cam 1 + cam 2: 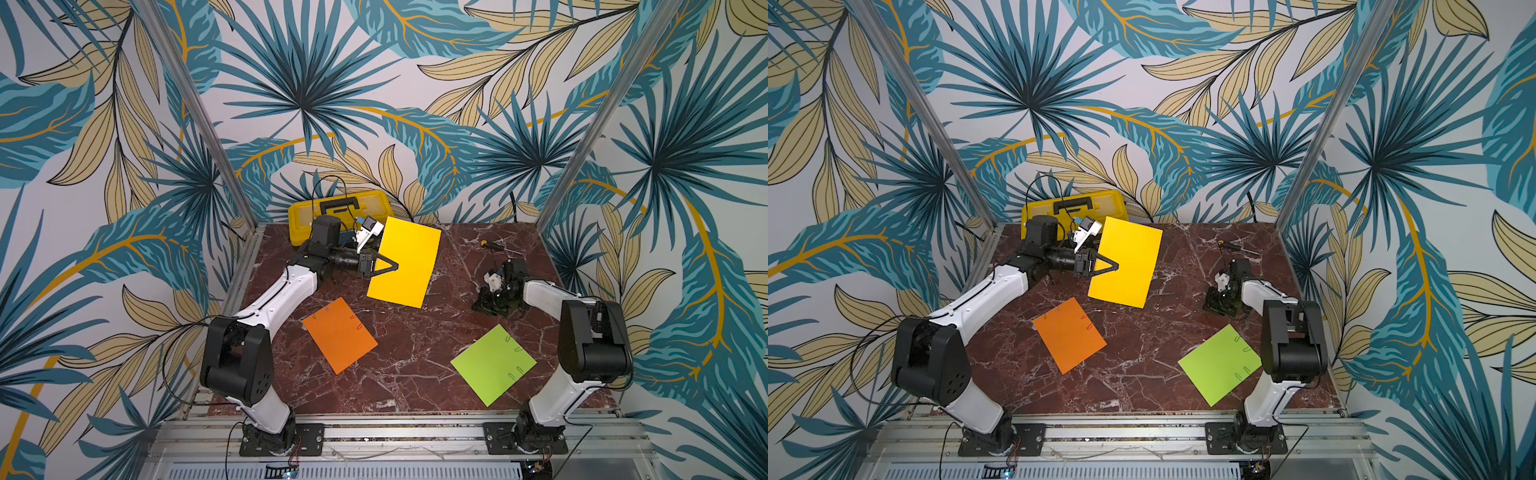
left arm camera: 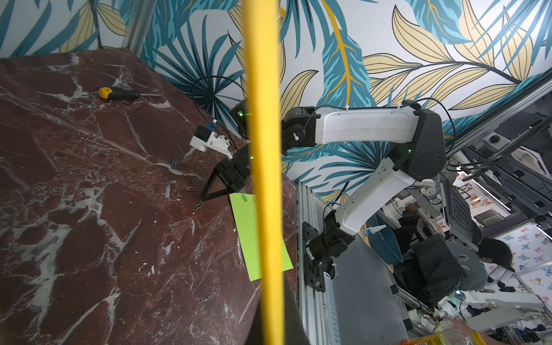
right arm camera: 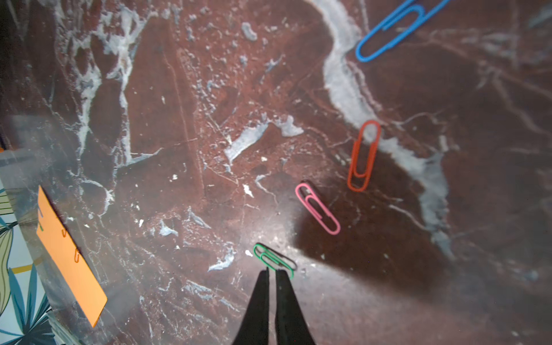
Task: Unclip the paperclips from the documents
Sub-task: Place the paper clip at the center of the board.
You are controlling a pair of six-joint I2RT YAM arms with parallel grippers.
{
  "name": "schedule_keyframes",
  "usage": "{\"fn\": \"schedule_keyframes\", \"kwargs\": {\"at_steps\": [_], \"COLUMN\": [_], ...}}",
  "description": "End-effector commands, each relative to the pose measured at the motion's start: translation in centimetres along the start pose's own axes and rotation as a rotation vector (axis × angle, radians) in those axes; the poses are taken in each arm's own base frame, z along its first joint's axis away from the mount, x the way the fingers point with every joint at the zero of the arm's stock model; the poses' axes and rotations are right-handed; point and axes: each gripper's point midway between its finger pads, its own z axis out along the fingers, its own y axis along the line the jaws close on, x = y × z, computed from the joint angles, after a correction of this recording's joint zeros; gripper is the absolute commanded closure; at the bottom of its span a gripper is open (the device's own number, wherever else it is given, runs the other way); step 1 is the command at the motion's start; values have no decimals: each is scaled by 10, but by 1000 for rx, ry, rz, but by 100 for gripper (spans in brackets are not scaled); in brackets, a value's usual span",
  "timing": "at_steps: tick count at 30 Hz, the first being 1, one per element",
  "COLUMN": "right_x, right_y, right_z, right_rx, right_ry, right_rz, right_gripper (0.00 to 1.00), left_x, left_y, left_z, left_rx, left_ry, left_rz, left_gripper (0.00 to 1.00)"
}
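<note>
My left gripper (image 1: 394, 266) is shut on the near edge of the yellow document (image 1: 405, 262) and holds it tilted up off the table. In the left wrist view that sheet shows edge-on as a yellow band (image 2: 263, 149). The orange document (image 1: 338, 334) and the lime green document (image 1: 492, 365) lie flat, each with small paperclips on its edges. My right gripper (image 3: 272, 271) is low over the table, with its fingers a slit apart and nothing between them. A green paperclip (image 3: 273, 258) lies at its tips. Pink (image 3: 317, 208), red (image 3: 364, 155) and blue (image 3: 394, 30) paperclips lie loose beyond it.
A yellow-and-black toolbox (image 1: 338, 208) stands at the back left against the wall, behind my left wrist. A yellow-handled screwdriver (image 1: 492, 246) lies at the back right. Metal frame posts stand at the table's back corners, and an aluminium rail (image 1: 395, 432) runs along the front.
</note>
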Motion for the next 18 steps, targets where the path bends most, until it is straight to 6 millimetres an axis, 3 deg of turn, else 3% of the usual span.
{"fn": "schedule_keyframes", "kwargs": {"at_steps": [1,6,12,18], "right_x": [7,7,6,5], "right_y": [-11,-11,-10,-5], "right_z": [4,2,-3,-8], "right_rx": [41,46,49,36], "right_ry": [35,32,25,16], "right_rz": [20,17,3,-10], "right_gripper": [88,84,69,62], "left_x": [-5,-5,-4,-3], "left_y": [-10,-10,-7,-6], "left_z": [-5,-5,-4,-4], "left_rx": [-2,-3,-6,-11], "left_ry": [-16,-16,-14,-14], "left_rz": [57,56,51,49], "left_gripper": [100,100,100,100]}}
